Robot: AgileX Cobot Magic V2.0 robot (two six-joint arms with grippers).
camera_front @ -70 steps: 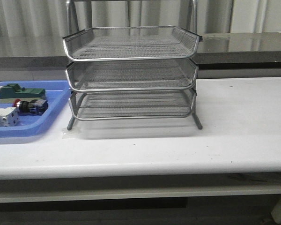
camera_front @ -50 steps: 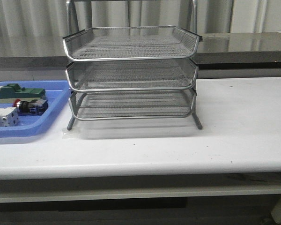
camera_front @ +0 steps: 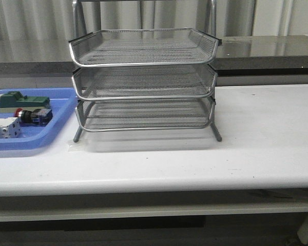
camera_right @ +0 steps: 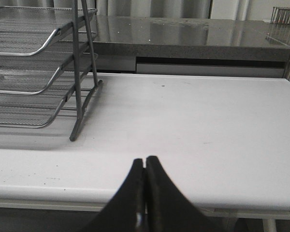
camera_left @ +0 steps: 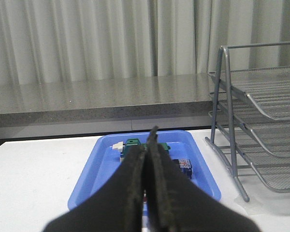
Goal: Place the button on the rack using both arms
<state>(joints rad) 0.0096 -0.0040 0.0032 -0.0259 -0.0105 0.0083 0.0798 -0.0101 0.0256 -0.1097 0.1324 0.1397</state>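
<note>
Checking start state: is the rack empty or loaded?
Empty. All three mesh tiers of the rack show bare wire in the front view; the button lies in the blue tray.

A long white table with a rounded near edge (camera_front: 195,169) carries two things directly. A three-tier silver wire-mesh rack on thin chrome legs (camera_front: 143,82) stands toward its far side, left of centre. A flat blue plastic tray (camera_front: 56,128) lies just beside the rack at the table's left end.

My left matte-black two-fingered tool (camera_left: 148,145) and my right one (camera_right: 145,166) show tapered, rubbery-looking fingers.
</note>
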